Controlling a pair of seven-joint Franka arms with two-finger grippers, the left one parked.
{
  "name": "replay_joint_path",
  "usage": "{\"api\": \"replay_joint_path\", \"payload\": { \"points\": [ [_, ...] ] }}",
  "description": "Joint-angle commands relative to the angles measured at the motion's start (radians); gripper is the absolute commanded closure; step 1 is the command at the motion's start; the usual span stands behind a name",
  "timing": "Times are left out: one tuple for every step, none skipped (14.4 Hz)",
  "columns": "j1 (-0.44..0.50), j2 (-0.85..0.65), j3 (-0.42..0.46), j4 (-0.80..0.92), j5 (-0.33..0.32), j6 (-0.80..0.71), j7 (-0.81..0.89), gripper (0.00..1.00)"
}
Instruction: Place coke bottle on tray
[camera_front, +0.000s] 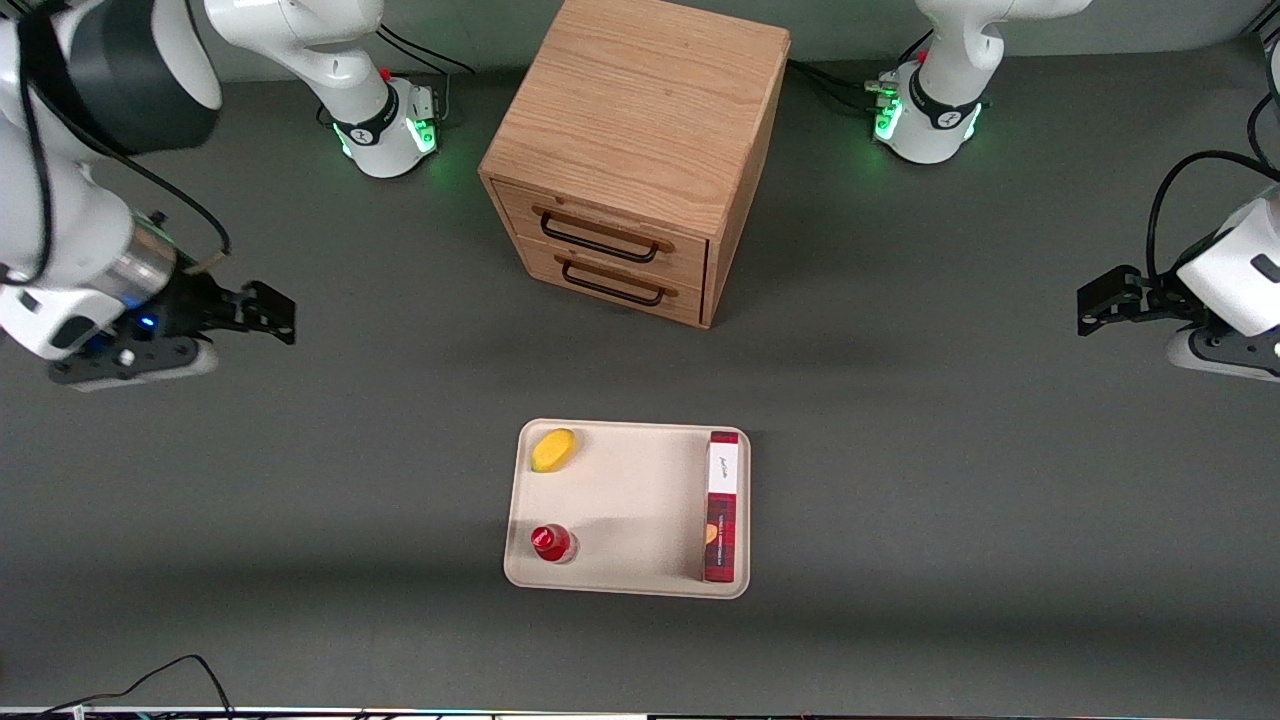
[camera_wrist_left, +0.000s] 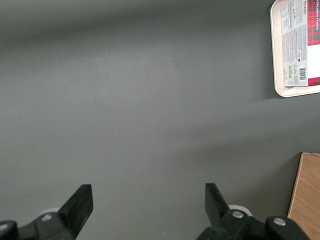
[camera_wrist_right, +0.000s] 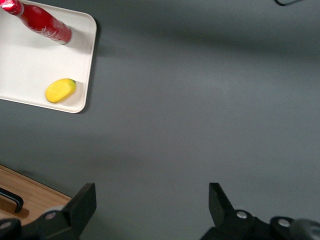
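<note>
The pincer (camera_front: 262, 312) hangs above bare tabletop (camera_front: 300, 480) at the working arm's end, well apart from every object and farther from the front camera than the tray; its two black fingers (camera_wrist_right: 82, 202) stand wide apart in the right wrist view with nothing between them, so it is open and holds nothing; judged from this, it has no hold on anything and sits clear of the load, as an arm would once its carrying is over. Moving toward the middle of the scene, the tray (camera_front: 628, 505) lies flat on the tabletop, nearer to the front camera than the wooden drawer cabinet (camera_front: 640, 150); the coke bottle (camera_front: 550, 543) stands upright on the tray, red cap up, in the corner that is nearest the front camera on the working arm's side, inside the low rim and just beside it; upright on the flat cream surface it looks stable, which is likely why it is set there and not near the edge of the tabletop. The yellow fruit (camera_front: 553, 449) lies in the tray corner farther from the camera on the same side, apart from the bottle; the red-and-white box (camera_front: 722, 505) lies along the tray edge toward the parked arm's end. By this layout the task appears complete.
</note>
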Motion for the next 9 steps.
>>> {"api": "replay_joint_path", "payload": {
  "points": [
    [-0.041, -0.147, 0.01, -0.123, 0.035, 0.029, -0.026, 0.0],
    [-0.043, -0.17, 0.009, -0.128, 0.035, 0.029, -0.025, 0.0],
    [-0.044, -0.176, 0.006, -0.125, 0.035, 0.027, -0.025, 0.0],
    [-0.052, -0.182, 0.004, -0.125, 0.037, 0.027, -0.025, 0.0],
    [-0.061, -0.184, 0.006, -0.124, 0.037, 0.027, -0.025, 0.0],
    [-0.061, -0.184, 0.006, -0.122, 0.037, 0.026, -0.023, 0.0],
    [-0.061, -0.184, 0.006, -0.122, 0.038, 0.026, -0.023, 0.0],
    [-0.061, -0.184, 0.004, -0.122, 0.05, 0.026, -0.023, 0.0],
    [-0.061, -0.184, 0.004, -0.122, 0.053, 0.026, -0.025, 0.0]
  ]
}}
